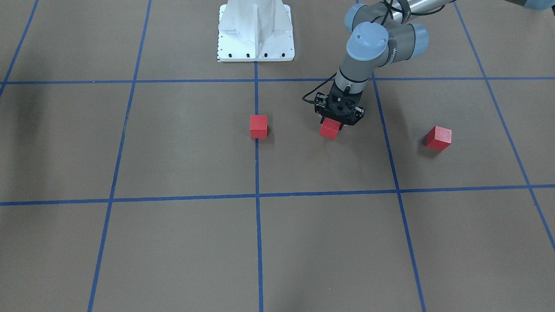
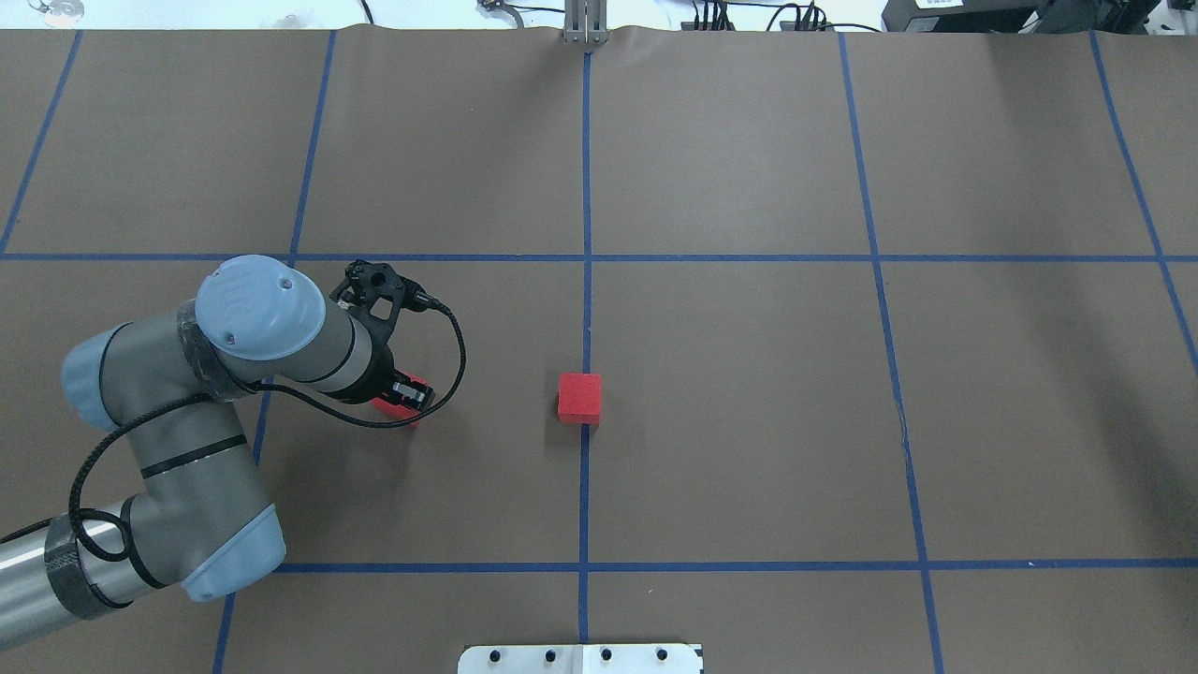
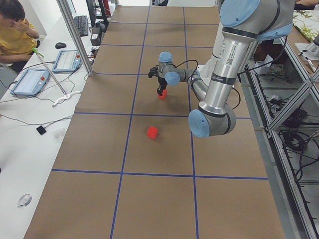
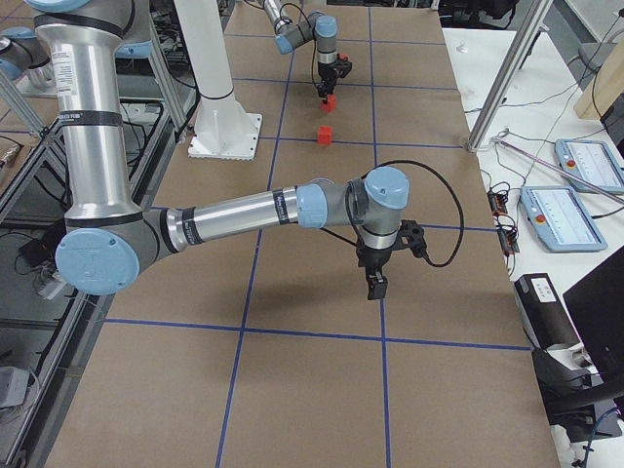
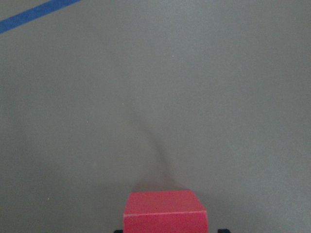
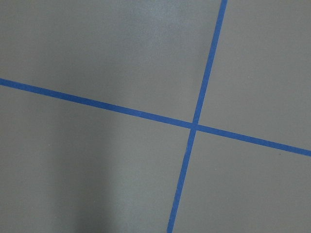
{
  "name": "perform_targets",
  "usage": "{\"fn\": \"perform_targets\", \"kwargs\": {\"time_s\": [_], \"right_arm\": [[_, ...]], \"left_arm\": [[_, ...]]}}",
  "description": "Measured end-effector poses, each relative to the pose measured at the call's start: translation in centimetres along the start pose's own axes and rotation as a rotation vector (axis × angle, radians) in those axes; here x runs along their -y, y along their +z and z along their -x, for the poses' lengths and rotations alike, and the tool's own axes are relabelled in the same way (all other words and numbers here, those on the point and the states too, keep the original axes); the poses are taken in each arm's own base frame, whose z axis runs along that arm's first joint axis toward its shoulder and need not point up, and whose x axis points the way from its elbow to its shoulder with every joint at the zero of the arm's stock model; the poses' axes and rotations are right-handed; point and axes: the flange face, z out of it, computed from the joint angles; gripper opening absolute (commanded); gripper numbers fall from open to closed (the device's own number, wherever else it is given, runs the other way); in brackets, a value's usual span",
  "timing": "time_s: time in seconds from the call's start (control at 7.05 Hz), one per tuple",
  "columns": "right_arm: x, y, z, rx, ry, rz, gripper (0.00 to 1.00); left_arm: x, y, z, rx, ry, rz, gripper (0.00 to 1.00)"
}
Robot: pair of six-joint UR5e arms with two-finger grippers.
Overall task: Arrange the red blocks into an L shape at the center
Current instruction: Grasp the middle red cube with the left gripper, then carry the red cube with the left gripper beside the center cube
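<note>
You've got the left claw (image 1: 331,124) pinched on one red block (image 1: 330,129), low at the brown tabletop (image 1: 182,151), in the square to the robot's left of the middle. You can't tell if it's lifted or touching. The second red block (image 1: 259,126) sits on the blue tape line (image 1: 257,173) at center. The third red block (image 1: 439,138) lies well apart, further to the robot's left. The right claw (image 4: 375,285) hangs over a tape crossing, away from all blocks; can't tell if it's spread or pressed together. Handling guess: small rigid cubes, likely light, matte so not slippery, not fragile. Take each squarely across two opposite flat faces; a corner grip would likely twist it.
</note>
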Motion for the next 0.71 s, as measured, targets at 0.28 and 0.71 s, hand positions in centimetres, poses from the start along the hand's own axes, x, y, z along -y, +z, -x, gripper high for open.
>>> {"fn": "perform_targets", "kwargs": {"time_s": [0.28,0.71], "right_arm": [[0.0,0.0,0.0,0.0,0.0,0.0,0.99],[-0.9,1.3,-1.0,-0.002,0.015,0.026,0.99]], "left_arm": [[1.8,-1.7,-1.8,-0.007,-0.017,0.018,0.16],[7.5,-5.9,-8.5,-0.015,-0.115,0.031,0.16]]}}
